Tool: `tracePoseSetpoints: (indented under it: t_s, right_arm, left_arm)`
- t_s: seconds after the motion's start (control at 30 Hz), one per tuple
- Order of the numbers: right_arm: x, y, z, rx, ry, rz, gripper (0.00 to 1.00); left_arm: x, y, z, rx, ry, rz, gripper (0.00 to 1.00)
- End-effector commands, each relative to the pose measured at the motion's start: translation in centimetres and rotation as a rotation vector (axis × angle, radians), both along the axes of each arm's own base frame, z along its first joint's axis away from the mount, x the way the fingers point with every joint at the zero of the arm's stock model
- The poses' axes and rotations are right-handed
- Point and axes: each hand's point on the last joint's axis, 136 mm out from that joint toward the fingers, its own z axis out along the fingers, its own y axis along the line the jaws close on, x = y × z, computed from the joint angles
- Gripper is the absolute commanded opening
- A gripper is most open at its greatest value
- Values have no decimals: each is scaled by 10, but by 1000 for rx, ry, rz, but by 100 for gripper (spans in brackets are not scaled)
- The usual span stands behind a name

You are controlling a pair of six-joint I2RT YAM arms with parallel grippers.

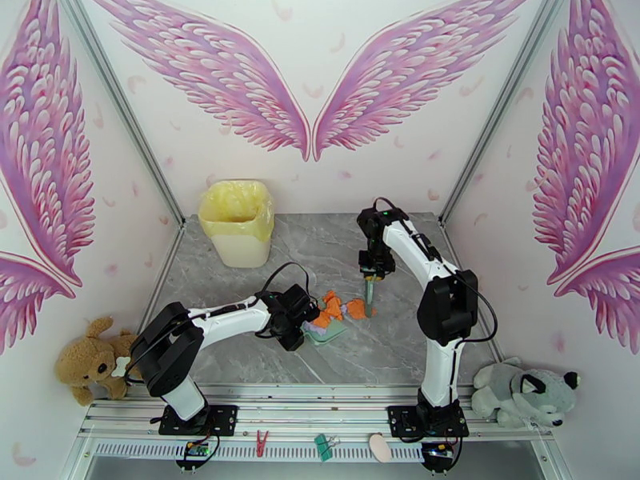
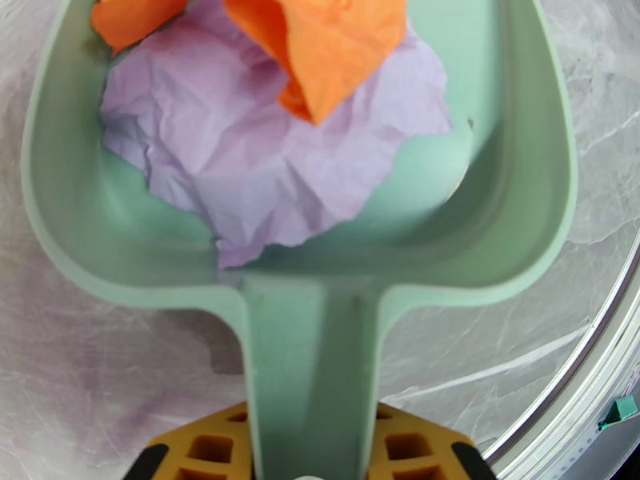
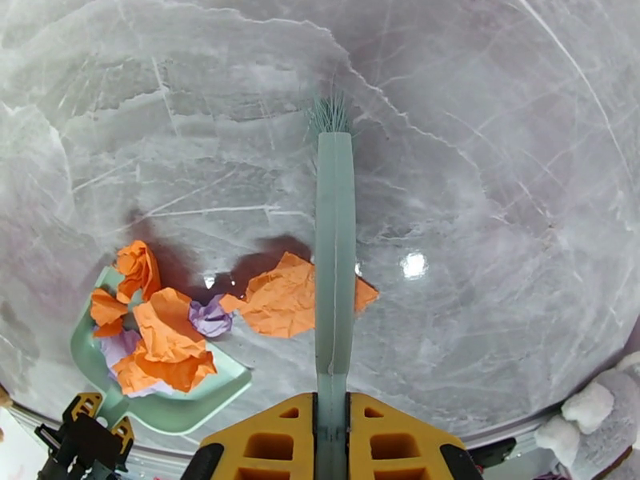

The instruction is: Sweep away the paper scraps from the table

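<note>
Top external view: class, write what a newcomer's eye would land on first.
The huge pink wings painted across the back wall. Then the orange paper scraps, mostly heaped in the mint dustpan beside the brush at the centre of the table, and the yellow-lined bin at its back left corner.

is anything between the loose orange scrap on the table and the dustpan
Only another scrap: a small lavender wad lies between the loose orange scrap and the mouth of the dustpan, where heaped scraps already crowd the opening. Nothing else visible stands in the way.
</note>
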Motion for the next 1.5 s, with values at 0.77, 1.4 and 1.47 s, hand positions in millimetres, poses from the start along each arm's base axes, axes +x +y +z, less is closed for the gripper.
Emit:
tracePoseSetpoints:
  t_s: [0.77,1.4,1.47]
  right_arm:
    - [64,-43,46,-377,-166,350,0]
    - [-34,67,-16,-217,26,693,0]
    - [-46,75,-15,-185,31,711,0]
  left_arm:
    - [9,-12,-6,13,30,-8,0]
    - [12,-18,-11,24,41,-22,0]
    - [14,-19,-11,24,39,-21,0]
